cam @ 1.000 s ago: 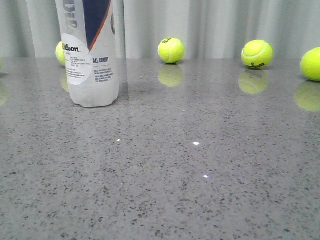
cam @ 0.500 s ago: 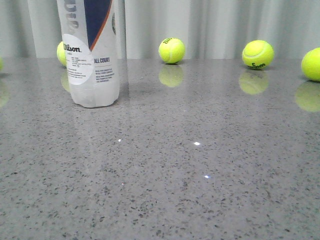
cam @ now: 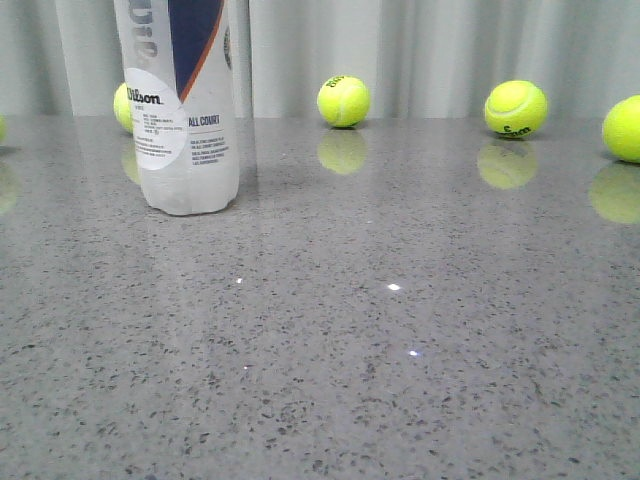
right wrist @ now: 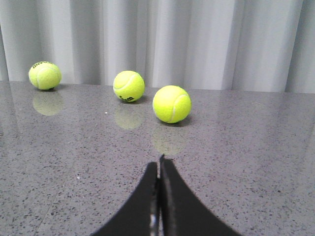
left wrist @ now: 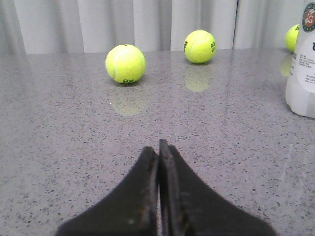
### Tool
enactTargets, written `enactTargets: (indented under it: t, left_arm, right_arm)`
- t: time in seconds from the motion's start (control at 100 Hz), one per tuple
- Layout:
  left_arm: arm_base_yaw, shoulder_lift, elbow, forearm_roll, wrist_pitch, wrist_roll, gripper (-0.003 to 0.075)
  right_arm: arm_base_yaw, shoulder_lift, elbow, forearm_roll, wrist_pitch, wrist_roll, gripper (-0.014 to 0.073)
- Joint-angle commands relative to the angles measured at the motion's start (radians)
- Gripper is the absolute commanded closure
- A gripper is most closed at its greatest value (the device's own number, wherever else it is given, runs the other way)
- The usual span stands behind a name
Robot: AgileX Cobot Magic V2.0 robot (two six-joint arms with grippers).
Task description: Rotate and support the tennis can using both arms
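Front view is showing the tennis can point(cam: 180, 105) standing upright at far left on the grey table point(cam: 400, 350), untouched. Left gripper point(left wrist: 158, 147) and right gripper point(right wrist: 158, 164) are both staying pressed together, gripping nothing.

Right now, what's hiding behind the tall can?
A tennis ball peeks out behind the can on its left side. Most of the ball is covered by the can, so its markings can't be seen. Behind both hangs a curtain.
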Motion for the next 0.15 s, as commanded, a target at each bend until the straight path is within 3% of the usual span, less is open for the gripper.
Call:
enactTargets:
  t: [0.0,0.14]
  left_arm:
    - [-0.009,-0.034,0.043,-0.010,-0.078,-0.012,0.0739]
    - [-0.009,-0.034,0.043,-0.010,-0.078,-0.012,0.0739]
  right_arm:
    - [-0.005,-0.019,0.004,-0.012,-0.075,0.002,0.0655]
    - [-0.005,-0.019,0.004,-0.012,-0.075,0.002,0.0655]
